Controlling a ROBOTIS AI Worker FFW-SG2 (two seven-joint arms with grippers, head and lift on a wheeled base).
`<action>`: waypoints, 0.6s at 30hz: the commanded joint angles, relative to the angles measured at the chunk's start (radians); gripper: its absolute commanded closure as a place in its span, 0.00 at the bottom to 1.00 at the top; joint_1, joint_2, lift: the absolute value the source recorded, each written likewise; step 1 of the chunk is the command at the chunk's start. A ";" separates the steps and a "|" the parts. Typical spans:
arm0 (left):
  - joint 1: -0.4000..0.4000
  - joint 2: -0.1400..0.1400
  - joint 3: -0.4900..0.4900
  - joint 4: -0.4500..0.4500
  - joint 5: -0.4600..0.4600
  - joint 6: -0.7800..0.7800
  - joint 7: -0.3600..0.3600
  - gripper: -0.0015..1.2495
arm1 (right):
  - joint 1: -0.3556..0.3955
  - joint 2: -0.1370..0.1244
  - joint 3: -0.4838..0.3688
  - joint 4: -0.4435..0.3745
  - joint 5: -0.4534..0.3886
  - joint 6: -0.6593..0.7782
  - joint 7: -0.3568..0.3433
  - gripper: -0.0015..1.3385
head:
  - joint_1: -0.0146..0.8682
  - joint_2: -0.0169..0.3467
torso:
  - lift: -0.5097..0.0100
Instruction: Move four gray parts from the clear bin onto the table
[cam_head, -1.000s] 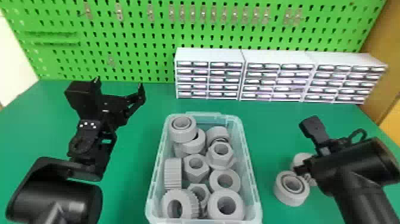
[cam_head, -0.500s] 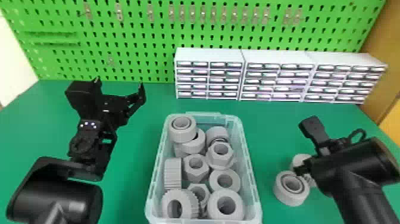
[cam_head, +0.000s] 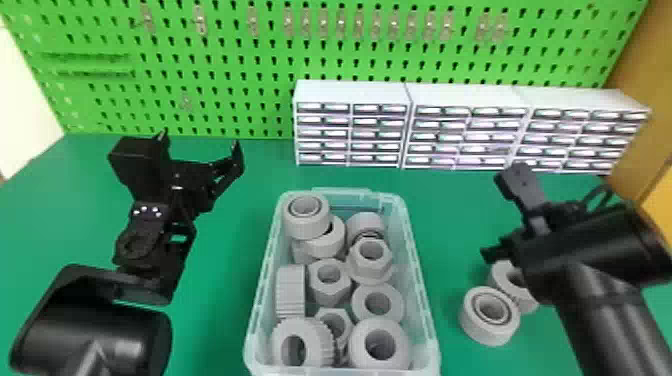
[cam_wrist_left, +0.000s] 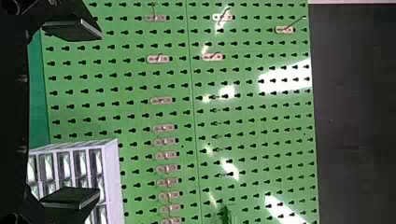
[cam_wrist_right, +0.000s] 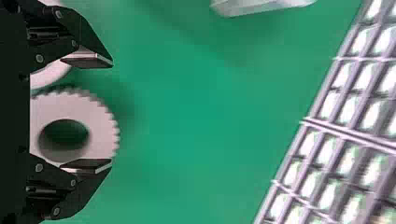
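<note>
Gray parts (cam_head: 327, 292) crowd clear bin (cam_head: 419, 285)! Prob. two rings (cam_head: 480, 332) at 4 o'clock; L gripper (cam_head: 199, 140) at 10, R gripper (cam_head: 500, 217) at 2, both open, empty.

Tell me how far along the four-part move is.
Looks done: a ring and a gear lie on the table beside the bin. In hand: nothing; the left gripper and right gripper are both open. Remaining: probably two of the gray parts in the bin, unless the right arm hides others.
</note>
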 joint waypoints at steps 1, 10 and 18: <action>0.001 0.000 0.000 0.000 0.000 0.000 0.000 0.09 | -0.031 0.005 0.053 -0.063 -0.002 0.046 0.000 0.37 | 0.78 0.14 | 0.89; 0.001 0.001 -0.002 -0.001 0.000 0.002 0.000 0.09 | -0.071 0.015 0.202 -0.188 0.020 0.206 0.000 0.37 | 0.78 0.14 | 0.89; 0.006 0.001 0.002 -0.001 0.000 0.002 -0.001 0.09 | -0.071 0.028 0.291 -0.283 0.026 0.368 0.002 0.37 | 0.78 0.14 | 0.89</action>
